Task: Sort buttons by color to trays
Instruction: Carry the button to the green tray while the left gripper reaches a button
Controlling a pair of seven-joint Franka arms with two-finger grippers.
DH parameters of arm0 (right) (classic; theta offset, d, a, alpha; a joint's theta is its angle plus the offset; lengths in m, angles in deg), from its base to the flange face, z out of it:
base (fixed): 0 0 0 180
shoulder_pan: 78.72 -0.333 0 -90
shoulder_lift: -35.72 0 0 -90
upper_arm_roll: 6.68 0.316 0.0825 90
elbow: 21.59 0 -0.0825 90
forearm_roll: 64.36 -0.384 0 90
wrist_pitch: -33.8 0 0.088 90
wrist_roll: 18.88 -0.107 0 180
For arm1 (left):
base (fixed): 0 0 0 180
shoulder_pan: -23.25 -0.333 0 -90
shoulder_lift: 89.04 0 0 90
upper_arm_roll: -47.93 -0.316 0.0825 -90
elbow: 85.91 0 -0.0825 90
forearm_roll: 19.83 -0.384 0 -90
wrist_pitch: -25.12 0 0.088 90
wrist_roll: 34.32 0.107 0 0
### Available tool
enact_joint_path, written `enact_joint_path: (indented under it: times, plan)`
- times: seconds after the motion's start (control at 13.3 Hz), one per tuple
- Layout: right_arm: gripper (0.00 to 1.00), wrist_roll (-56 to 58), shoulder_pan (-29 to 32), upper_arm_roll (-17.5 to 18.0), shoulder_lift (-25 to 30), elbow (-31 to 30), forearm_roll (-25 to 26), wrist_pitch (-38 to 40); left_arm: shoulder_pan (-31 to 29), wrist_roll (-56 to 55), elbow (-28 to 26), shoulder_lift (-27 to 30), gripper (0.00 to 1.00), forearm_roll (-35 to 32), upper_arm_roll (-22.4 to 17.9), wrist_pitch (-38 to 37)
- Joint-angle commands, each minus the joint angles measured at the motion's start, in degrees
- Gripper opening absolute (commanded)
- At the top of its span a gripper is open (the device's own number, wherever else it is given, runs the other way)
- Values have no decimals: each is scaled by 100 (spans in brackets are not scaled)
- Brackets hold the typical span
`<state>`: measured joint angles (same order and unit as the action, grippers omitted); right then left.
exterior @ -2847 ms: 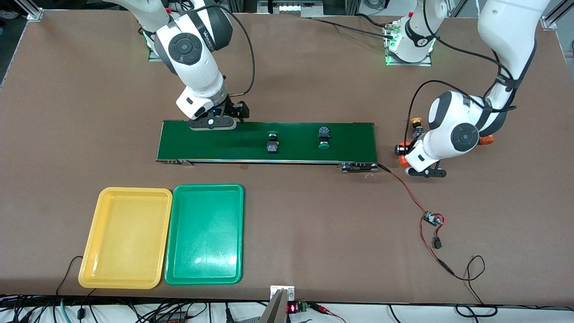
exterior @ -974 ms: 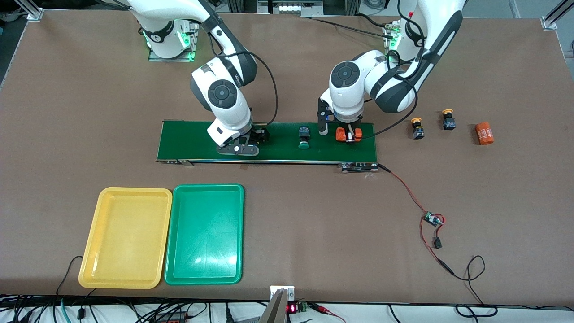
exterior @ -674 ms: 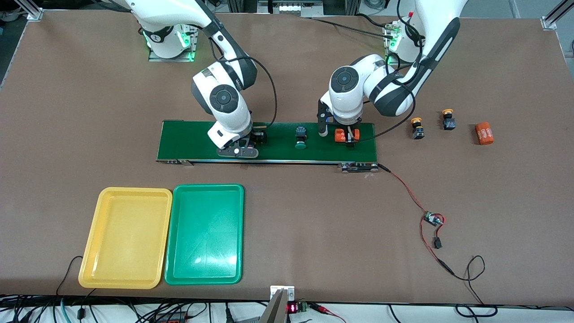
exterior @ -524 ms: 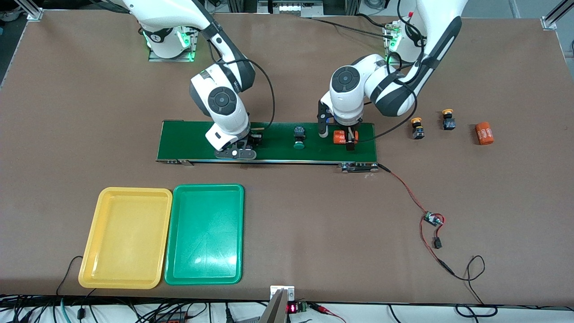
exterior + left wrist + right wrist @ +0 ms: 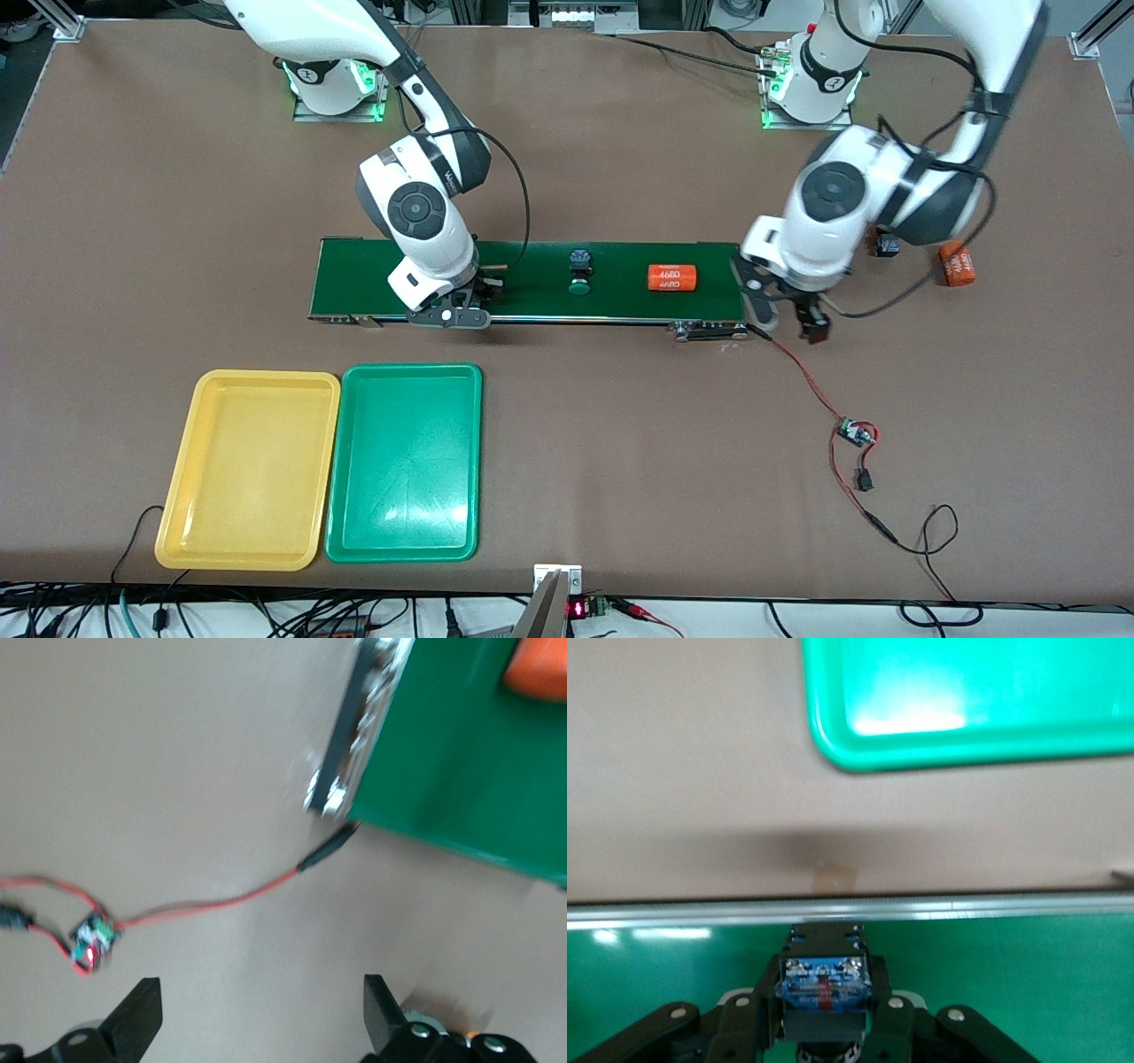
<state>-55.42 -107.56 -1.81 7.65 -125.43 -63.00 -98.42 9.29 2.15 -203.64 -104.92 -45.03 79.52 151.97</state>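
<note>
On the conveyor belt (image 5: pixel 532 279), the right gripper (image 5: pixel 824 1019) pinches a button (image 5: pixel 824 985) near the belt's desk-front edge; lift straight, then carry to the green tray (image 5: pixel 405 463). Left gripper (image 5: pixel 791 321), spread, hovers off the belt's end.

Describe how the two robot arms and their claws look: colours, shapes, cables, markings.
Both arms are glossy white with dark grey joint sections and round dark caps on the wrist joints. A black cable loops along each forearm, and small dark lettering sits near the wrist. The bases glow green. The left claw and the right claw are black, with two fingers on a pale mount.
</note>
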Motion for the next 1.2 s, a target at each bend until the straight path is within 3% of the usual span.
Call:
enact_joint_path:
  times: [0.0, 0.3, 0.52, 0.67, 0.97, 1.12]
  plan:
    - [0, 506, 203, -12, -163, 809, 75, 126, -518, -157, -74, -63, 100, 766, 49, 6]
    - [0, 1568, 694, -196, -1023, 1963, 83, 117, -1371, -1174, -136, -406, 100, 1131, 40, 41]
    - [0, 2562, 1203, -232, -1227, 2051, 66, 64, -1531, -2394, -372, -416, 100, 1140, 22, 6]
    - [0, 2731, 1328, -249, -1690, 2375, 83, 73, -1679, -3797, -836, -398, 100, 1192, 13, 67]
    - [0, 3135, 1328, -469, -1825, 2386, 83, 73, -1873, -4078, -1243, -398, 100, 1647, 22, 252]
    - [8, 3241, 1476, -469, -1816, 2386, 57, 64, -1996, -4069, -1427, -416, 100, 1781, 22, 348]
